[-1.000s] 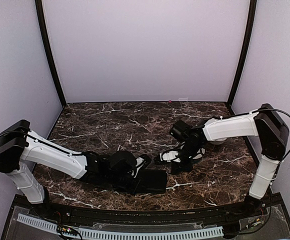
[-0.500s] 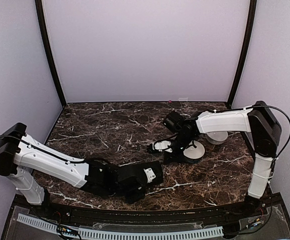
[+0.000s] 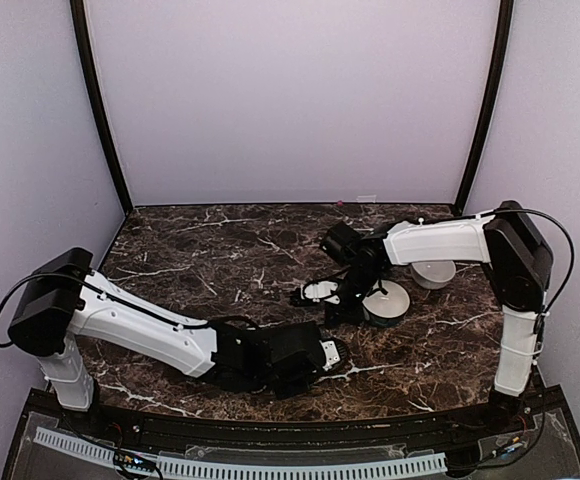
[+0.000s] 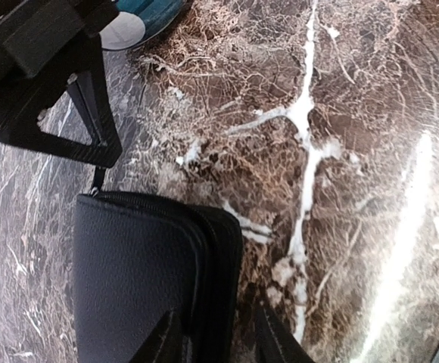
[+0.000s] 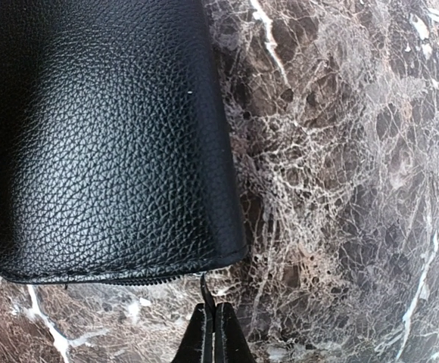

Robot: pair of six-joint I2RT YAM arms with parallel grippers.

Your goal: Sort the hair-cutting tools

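right gripper (image 3: 305,297): white bowl (image 3: 388,300) just right of jaws | second bowl (image 3: 433,273): farther right | left gripper (image 3: 320,351): on their near side, low

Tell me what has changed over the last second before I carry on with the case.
The left gripper has opened: its fingers now stand apart astride the edge of the black zip case, and the left arm has reached further right. The right gripper swung left, uncovering the near white bowl. Unchanged: the right gripper stayed shut, pinching the zip pull; the far white bowl has not moved.
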